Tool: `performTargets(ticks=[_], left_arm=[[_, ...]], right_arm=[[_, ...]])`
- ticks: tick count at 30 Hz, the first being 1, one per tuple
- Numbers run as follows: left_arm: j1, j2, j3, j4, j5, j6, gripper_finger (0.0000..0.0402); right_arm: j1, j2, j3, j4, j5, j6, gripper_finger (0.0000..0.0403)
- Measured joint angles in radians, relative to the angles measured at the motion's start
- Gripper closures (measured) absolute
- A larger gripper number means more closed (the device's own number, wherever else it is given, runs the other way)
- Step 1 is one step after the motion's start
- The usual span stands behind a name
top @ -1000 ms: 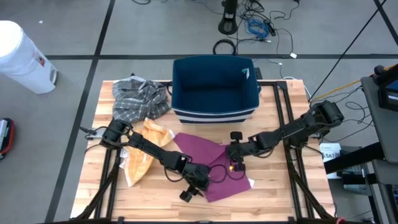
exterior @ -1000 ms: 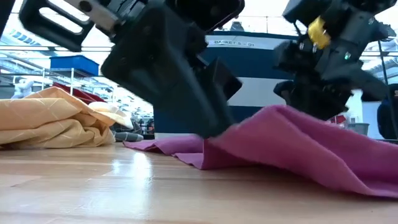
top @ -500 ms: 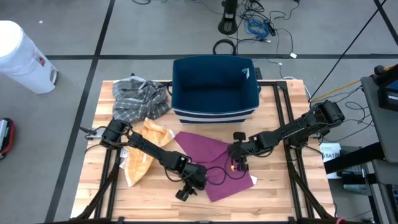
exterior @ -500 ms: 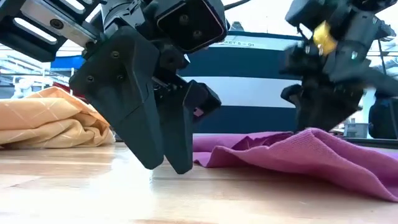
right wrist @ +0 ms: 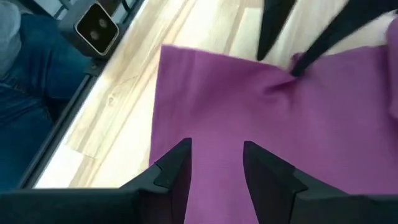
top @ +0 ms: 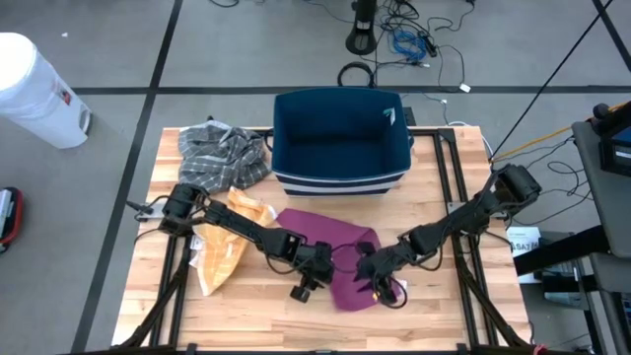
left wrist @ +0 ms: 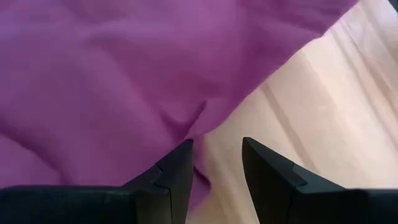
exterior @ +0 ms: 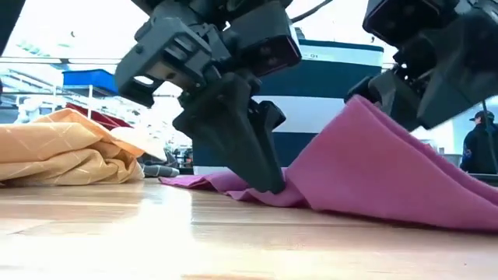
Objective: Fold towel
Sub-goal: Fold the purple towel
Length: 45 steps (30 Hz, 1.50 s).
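Observation:
The purple towel [top: 330, 251] lies on the wooden table in front of the blue basket. Its right part is raised, and it slopes up in the low view [exterior: 366, 155]. My right gripper [top: 377, 280] is at the towel's near right side, part open over the towel [right wrist: 217, 155]. My left gripper [top: 320, 268] stands at the towel's near left edge, pointing down [exterior: 268, 183]. Its fingers are a little apart [left wrist: 217, 158], one on the cloth and one over bare wood. My left gripper comes from above, pointing down. One fingertip [left wrist: 183, 152] rests on the towel's near edge [left wrist: 180, 127], where the cloth puckers [right wrist: 292, 68]; the other stands over bare wood. My right gripper is over the towel's right part [right wrist: 214, 134], its fingers apart. That part is lifted off the table [exterior: 359, 105]. The cloth slopes down from there to the left gripper's finger.
The blue basket [top: 340, 138] stands at the far middle. A grey plaid cloth [top: 222, 153] lies far left and a folded orange cloth [top: 225, 247] left of the towel. Black rails [top: 455, 197] run along the right side. A person in jeans [right wrist: 25, 81] is beyond the table edge.
My right gripper has moved toward the table's near edge over the towel's right part, which now rises in a slope and lies folded in toward the left. My left gripper has shifted from bare wood onto the towel's near edge. The towel's far left part has stayed flat.

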Motion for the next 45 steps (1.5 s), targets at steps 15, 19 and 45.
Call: performTargets(ticks=[15,19,45], left_arm=[[-0.005,-0.012,0.000,-0.159,0.018,0.000,0.0258],[0.016,-0.018,0.000,-0.169,0.005,0.014,0.0258],[0.029,-0.039,0.000,-0.124,-0.013,0.022,0.0258]], right_arm=[[0.083,0.203,0.003,0.157,-0.032,0.067,0.0273],[0.117,0.166,0.000,0.113,-0.063,0.105,0.0273],[0.015,0.146,0.077,-0.132,0.508,-0.348,0.0273]])
